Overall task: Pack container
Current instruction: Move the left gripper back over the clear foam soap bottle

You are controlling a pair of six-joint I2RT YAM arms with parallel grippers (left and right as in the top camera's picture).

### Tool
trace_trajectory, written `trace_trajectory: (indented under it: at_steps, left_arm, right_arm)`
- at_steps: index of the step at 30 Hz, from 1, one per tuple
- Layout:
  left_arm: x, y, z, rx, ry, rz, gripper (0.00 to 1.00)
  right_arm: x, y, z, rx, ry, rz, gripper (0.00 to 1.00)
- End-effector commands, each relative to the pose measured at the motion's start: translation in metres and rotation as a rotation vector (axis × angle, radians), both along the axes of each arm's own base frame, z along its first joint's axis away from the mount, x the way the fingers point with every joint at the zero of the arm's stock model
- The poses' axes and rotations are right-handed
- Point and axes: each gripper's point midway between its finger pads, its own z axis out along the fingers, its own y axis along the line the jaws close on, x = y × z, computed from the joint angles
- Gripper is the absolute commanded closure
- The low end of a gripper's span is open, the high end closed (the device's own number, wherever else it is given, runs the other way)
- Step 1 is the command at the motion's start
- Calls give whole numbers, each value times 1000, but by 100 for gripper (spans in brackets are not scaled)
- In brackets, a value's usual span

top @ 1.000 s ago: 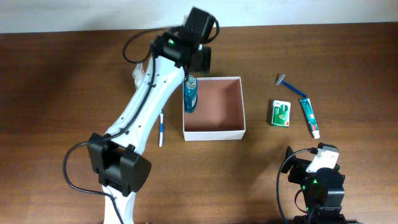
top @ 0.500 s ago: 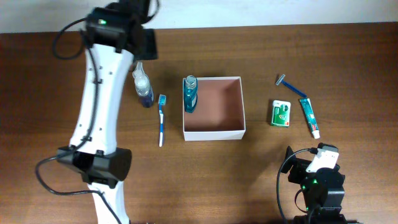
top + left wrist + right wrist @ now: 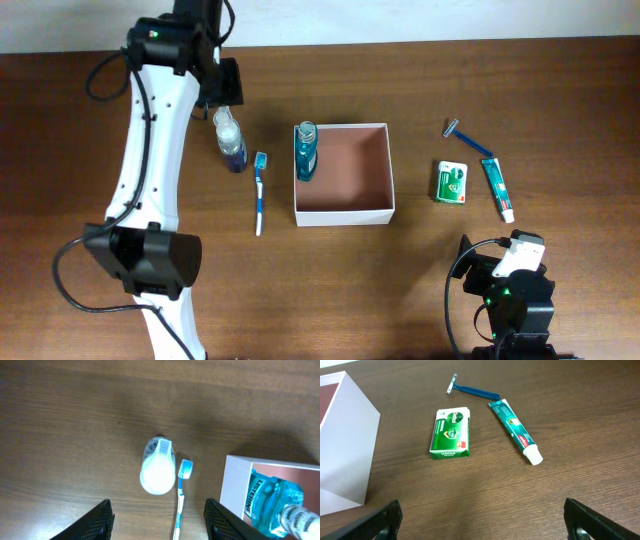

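Left tool (image 3: pixel 158 510), open and empty above the bottle (image 3: pixel 157 467) left of the mid-bench container (image 3: pixel 345 216), ought to drop straight, straddle its body and close below the cap, clear of the toothbrush (image 3: pixel 179 507).

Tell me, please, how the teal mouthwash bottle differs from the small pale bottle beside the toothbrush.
The mouthwash bottle stands inside the container, against the wall nearest the toothbrush; the small bottle stands outside, on the toothbrush's other side. The mouthwash bottle is teal with a printed label; the small bottle is pale above, dark blue below. Both appear upright.
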Motion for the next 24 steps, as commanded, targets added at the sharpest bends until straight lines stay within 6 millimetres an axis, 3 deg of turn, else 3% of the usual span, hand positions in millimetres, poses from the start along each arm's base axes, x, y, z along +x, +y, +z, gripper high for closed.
trace_trajectory:
  at_steps: [1, 11, 24]
  left_arm:
    - [0, -3, -15, -6, 34, -28, 40]
    - [-1, -3, -58, 4, 98, -28, 40]
    - [6, -1, -77, 22, 101, -22, 40]
  right_arm:
    - [0, -1, 1, -3, -7, -9, 1]
    - [0, -1, 1, -3, -7, -9, 1]
    - [0, -1, 1, -3, -7, -9, 1]
